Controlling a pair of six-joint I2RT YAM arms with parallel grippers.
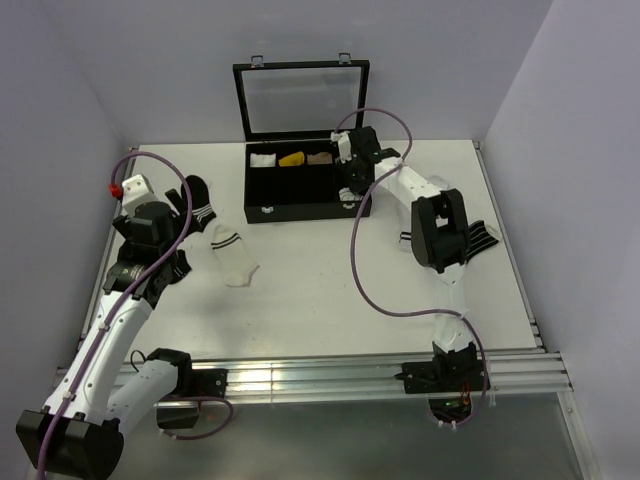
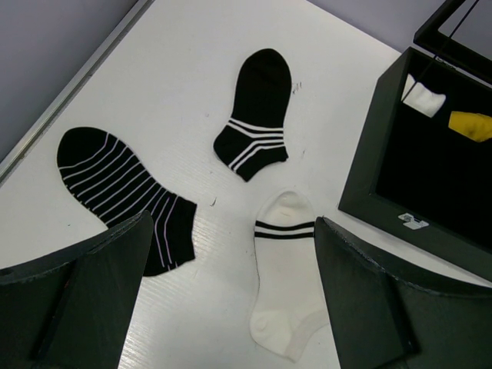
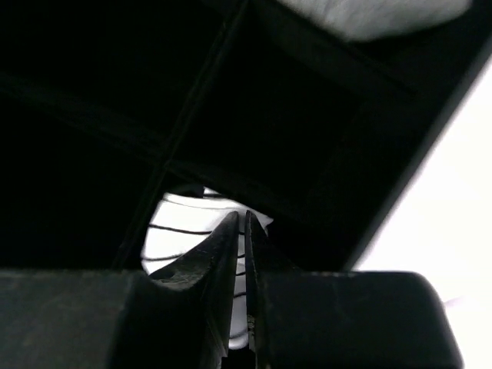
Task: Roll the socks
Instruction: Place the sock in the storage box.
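- Black-fingered left tool (image 2: pixel 234 231) hangs over the left side of the white tabletop (image 1: pixel 320 300). Its fingers are spread wide apart with nothing between them.
- Just beyond it a cream sock (image 2: pixel 284 296) with two dark bands lies flat, toe towards the far edge.
- To the left of that, close to the left edge, lies a black sock covered in thin white stripes (image 2: pixel 123 192).
- Farther out lies a second black sock (image 2: pixel 257 108) with white stripes only at the cuff. The three socks lie apart from one another and from the left tool.
- A black box (image 1: pixel 300 212) stands at the middle of the far edge, its glazed lid (image 1: pixel 302 98) raised upright.
- The right tool (image 1: pixel 350 190) reaches down into the right end of the box, at its near row.
- In the right wrist view its fingers are drawn together to a thin slit. I cannot tell whether any fabric is pinched.
- The white socks (image 3: pixel 181 231), crossed by thin black lines, lie in that compartment directly under and behind the fingertips.
- The far row holds a white bundle (image 1: pixel 262 159), a yellow bundle (image 1: pixel 291 158) and a tan bundle (image 1: pixel 319 158).
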